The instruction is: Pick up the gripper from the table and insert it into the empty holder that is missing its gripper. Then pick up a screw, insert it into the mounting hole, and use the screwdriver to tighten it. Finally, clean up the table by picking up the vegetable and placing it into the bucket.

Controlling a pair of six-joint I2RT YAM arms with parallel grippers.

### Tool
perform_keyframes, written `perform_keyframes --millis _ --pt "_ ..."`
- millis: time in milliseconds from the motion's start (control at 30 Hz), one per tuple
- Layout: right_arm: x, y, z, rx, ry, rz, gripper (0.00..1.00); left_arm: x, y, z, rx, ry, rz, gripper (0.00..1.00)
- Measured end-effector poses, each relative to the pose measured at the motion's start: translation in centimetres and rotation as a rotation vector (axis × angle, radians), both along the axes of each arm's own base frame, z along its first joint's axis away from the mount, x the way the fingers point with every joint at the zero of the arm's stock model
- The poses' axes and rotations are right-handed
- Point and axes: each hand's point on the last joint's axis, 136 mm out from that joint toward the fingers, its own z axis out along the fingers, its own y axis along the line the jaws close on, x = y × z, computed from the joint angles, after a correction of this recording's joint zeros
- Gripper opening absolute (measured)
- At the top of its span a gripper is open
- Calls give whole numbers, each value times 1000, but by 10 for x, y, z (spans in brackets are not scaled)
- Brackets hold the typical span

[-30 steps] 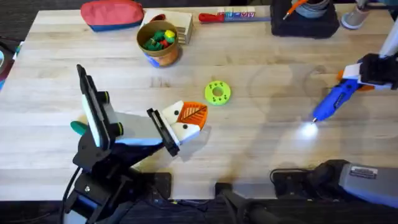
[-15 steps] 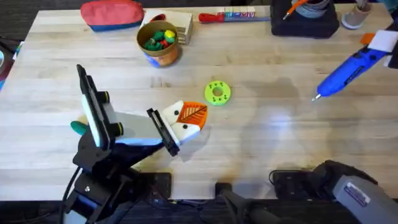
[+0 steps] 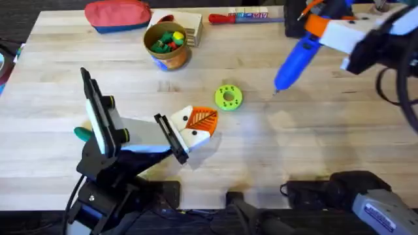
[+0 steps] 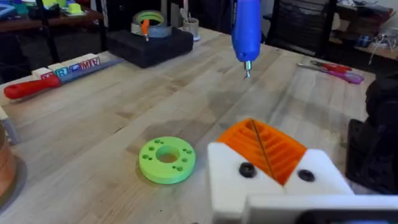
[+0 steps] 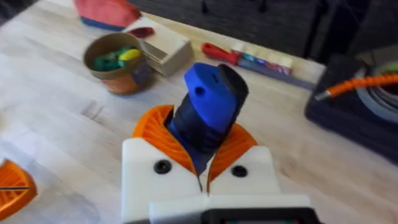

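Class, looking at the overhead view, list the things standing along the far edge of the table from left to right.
Red pouch → bucket → wooden block → red-handled screwdriver → black box.

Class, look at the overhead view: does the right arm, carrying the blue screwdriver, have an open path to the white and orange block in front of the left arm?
Probably yes. Between the screwdriver and the block lies bare table; the green disc sits just beside that line.

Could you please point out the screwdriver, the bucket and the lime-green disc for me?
screwdriver [image 3: 295, 57]: overhead view, on its blue body.
bucket [image 3: 171, 57]: overhead view, on its tan outer wall.
lime-green disc [image 4: 166, 160]: left wrist view, on its top face.
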Motion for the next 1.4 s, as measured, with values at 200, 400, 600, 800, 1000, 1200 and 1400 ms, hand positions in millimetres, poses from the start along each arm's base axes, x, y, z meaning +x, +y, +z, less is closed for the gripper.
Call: perform_keyframes --millis 200,400,600,800,1000,1200,1400 --pt "-11 69 33 36 -156 247 7 0 0 0 0 0 0 11" --pt "-20 107 40 58 -201 380 7 0 0 0 0 0 0 11" --pt "-35 136 64 93 -312 482 7 0 0 0 0 0 0 11" --pt "-55 160 94 145 -445 572 7 0 0 0 0 0 0 11" --pt "-74 196 93 181 -461 693 7 0 0 0 0 0 0 11" --pt "-82 220 77 183 -414 768 6 0 0 0 0 0 0 11" --pt "-85 229 76 191 -421 789 6 0 0 0 0 0 0 11"
